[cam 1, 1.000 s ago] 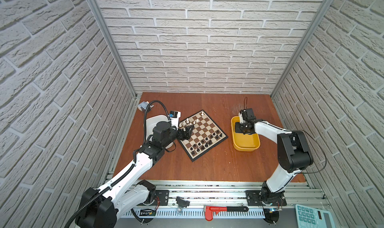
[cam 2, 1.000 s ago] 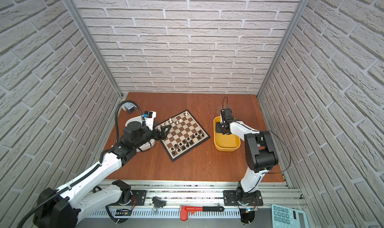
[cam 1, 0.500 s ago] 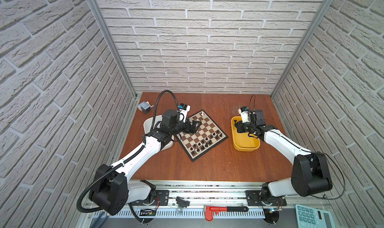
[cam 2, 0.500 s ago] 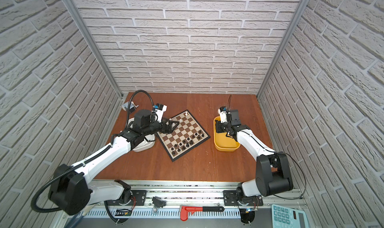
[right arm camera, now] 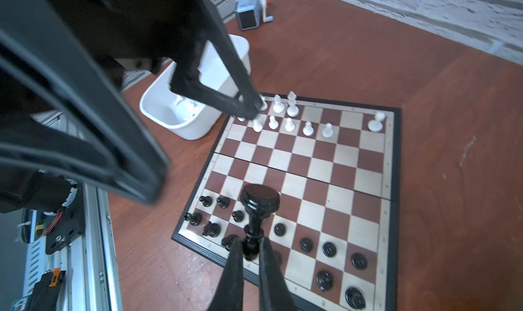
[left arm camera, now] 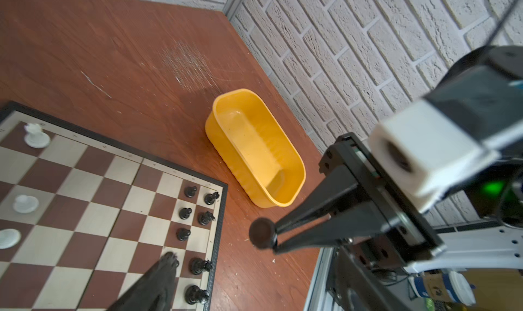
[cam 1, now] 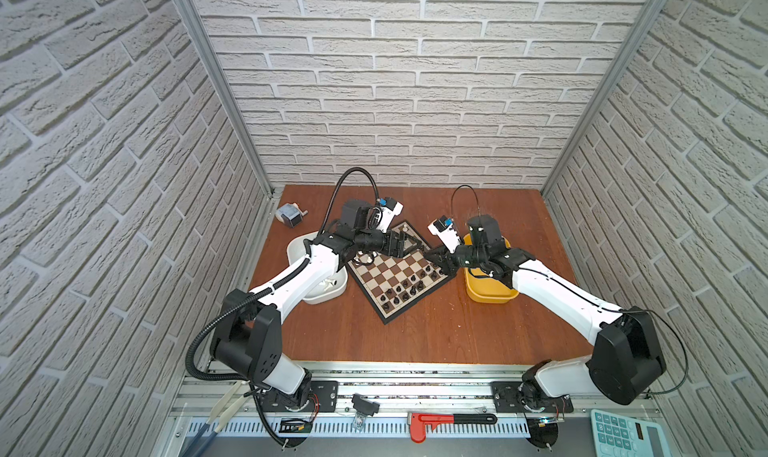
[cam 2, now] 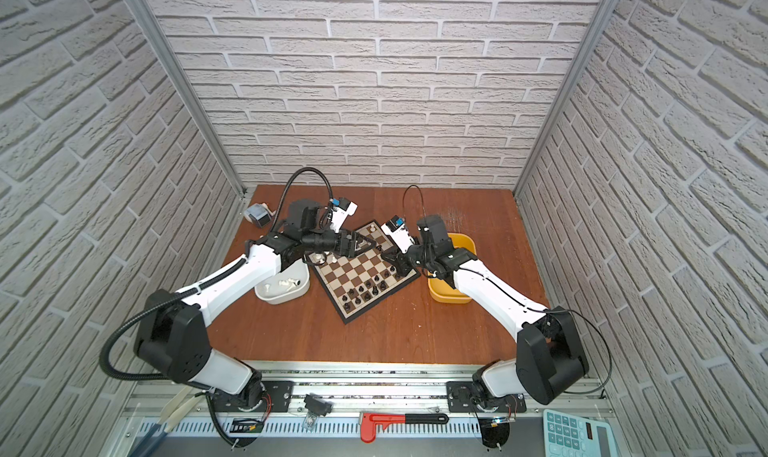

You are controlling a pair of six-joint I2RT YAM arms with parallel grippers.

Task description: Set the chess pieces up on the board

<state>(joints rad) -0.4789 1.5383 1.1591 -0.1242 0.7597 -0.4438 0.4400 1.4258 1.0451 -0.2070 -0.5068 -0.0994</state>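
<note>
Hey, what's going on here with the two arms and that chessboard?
Two robot arms are setting up a chess game. The right gripper pinches a black piece by its top end, near the black end of the board. The left gripper is down among the white pieces at the opposite edge; whether it grips one is hard to tell. The yellow tub looks empty, and a few white ones lie in the white tub.

Probably a robotics lab test cell: faux-brick panels (cam 1: 415, 80), aluminium rail (cam 1: 415, 386) carrying robot arms (cam 1: 291, 284), wooden tabletop (cam 1: 415, 330).
</note>
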